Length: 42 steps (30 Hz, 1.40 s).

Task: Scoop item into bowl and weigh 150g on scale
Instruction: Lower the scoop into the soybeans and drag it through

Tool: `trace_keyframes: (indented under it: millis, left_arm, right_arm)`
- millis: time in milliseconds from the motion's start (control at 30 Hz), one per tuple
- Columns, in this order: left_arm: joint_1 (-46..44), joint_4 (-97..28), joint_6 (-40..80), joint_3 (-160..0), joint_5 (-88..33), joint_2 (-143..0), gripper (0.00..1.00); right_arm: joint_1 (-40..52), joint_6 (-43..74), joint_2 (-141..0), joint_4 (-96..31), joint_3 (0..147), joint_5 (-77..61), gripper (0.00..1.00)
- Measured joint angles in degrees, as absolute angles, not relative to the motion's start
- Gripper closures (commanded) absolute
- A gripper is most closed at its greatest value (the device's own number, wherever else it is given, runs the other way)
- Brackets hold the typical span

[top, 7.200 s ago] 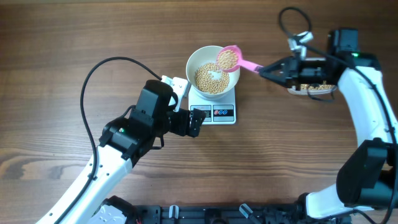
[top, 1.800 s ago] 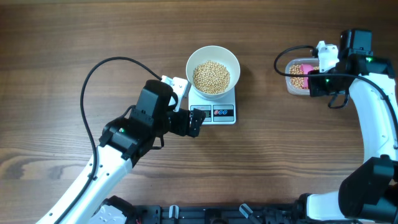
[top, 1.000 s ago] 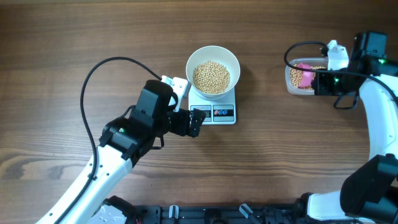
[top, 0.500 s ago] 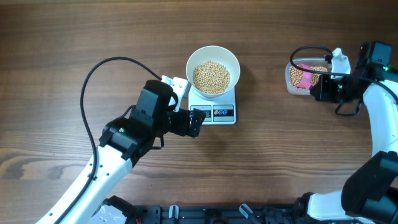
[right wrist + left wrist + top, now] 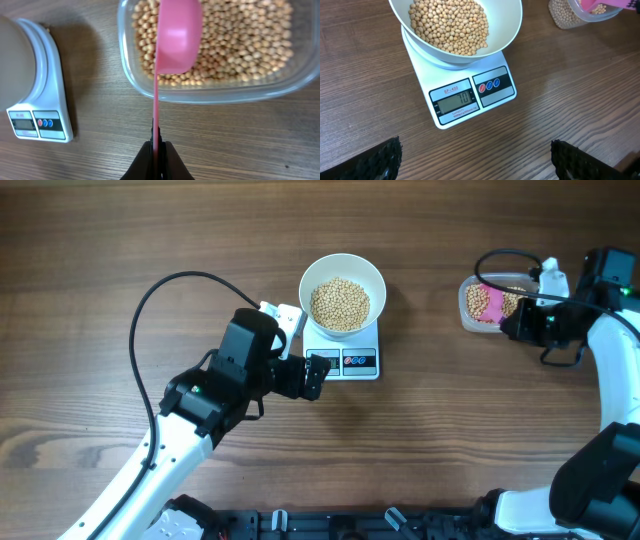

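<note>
The white bowl stands on the scale and holds a heap of pale beans. My left gripper hovers open just in front of the scale, nothing between its fingers. In the left wrist view the bowl and the scale's display lie ahead of the left gripper. My right gripper is shut on the thin handle of a pink scoop. The scoop's cup is tipped on its side over the beans in a clear tub.
The clear tub sits at the far right of the wooden table, with the right gripper at its near right side. A black cable loops left of the left arm. The right arm's cable arcs over the tub.
The right arm has drawn back to the right and slightly toward me, with the pink scoop still in the tub. The left arm, bowl and scale have not moved.
</note>
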<state>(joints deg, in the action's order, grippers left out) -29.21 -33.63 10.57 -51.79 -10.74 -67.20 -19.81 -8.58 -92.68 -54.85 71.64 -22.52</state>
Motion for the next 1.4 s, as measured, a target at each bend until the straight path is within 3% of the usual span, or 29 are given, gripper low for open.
trace_keyframes:
  millis: [633, 1100, 1400]
  left_arm:
    - [-29.21, -33.63, 10.57, -51.79, -10.74, -67.2, 0.0]
    - [-29.21, -33.63, 10.57, -51.79, -10.74, -67.2, 0.0]
    - [-29.21, -33.63, 10.57, -51.79, -10.74, -67.2, 0.0]
  right_arm:
    - [-27.73, -5.74, -92.71, -56.38, 71.59, -35.35, 0.96]
    - [-39.62, -3.16, -92.71, -57.93, 71.59, -44.93, 0.96]
    - [-40.82, -2.96, -92.71, -58.11, 71.59, -56.64, 0.96]
